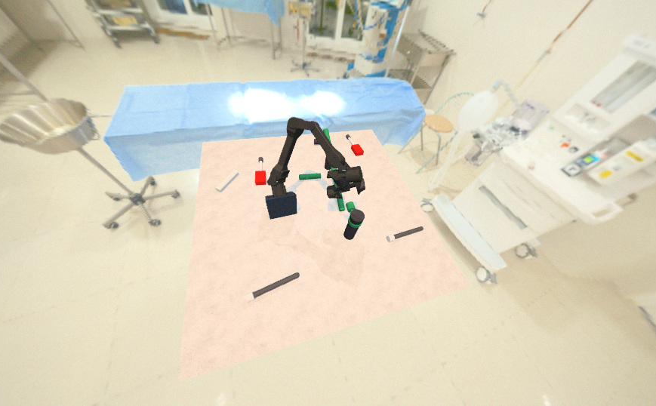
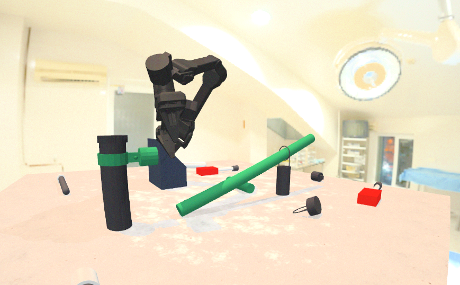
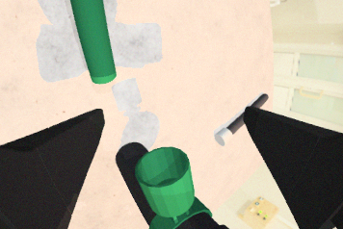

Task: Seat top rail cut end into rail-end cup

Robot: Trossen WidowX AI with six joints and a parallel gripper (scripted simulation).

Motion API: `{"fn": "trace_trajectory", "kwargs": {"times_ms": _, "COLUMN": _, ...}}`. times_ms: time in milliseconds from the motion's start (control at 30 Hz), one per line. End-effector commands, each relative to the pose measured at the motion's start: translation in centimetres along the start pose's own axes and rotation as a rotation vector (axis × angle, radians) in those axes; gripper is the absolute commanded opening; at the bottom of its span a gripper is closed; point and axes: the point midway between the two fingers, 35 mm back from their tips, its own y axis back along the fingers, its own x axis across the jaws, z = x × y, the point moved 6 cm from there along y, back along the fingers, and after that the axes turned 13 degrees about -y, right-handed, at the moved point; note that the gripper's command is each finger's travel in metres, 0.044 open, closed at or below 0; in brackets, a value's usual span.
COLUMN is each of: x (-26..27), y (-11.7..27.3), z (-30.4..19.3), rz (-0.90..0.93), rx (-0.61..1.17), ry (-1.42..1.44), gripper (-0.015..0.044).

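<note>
We have our gripper spread wide with nothing pinched, above the table. Just left of it in the exterior view, our green end cup hangs high on the big post. Our rail slants beneath, its cut end low, right of the post and outside the cup, its far-right part through the loop. A short green rod lies behind it; a loose black cap sits near right, a red block farther right.

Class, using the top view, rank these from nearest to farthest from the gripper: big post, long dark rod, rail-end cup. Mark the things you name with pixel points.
1. Rail-end cup (image 1: 350, 207) (image 2: 148, 156) (image 3: 168, 190): just below the gripper (image 1: 345, 189) (image 2: 179, 151) (image 3: 175, 114) in view.
2. Big post (image 1: 350, 231) (image 2: 115, 195) (image 3: 131, 161): beyond the cup.
3. Long dark rod (image 1: 276, 285) (image 2: 63, 185): lower left.
</note>
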Motion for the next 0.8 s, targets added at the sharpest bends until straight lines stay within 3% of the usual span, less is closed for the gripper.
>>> {"fn": "trace_trajectory", "kwargs": {"times_ms": 0, "x": -0.4, "y": 2.3, "z": 3.0, "rz": -0.008, "rx": -0.011, "ry": -0.318, "gripper": 0.044}}
{"fn": "trace_trajectory", "kwargs": {"times_ms": 233, "x": 0.7, "y": 6.2, "z": 8.4, "rz": 0.01, "rx": -0.02, "ry": -0.99, "gripper": 0.044}}
{"fn": "trace_trajectory", "kwargs": {"times_ms": 433, "x": 1.7, "y": 8.0, "z": 10.7, "rz": 0.02, "rx": -0.021, "ry": -1.292, "gripper": 0.044}}
{"fn": "trace_trajectory", "kwargs": {"times_ms": 767, "x": 1.8, "y": 8.2, "z": 10.9, "rz": 0.021, "rx": -0.021, "ry": -1.322, "gripper": 0.044}}
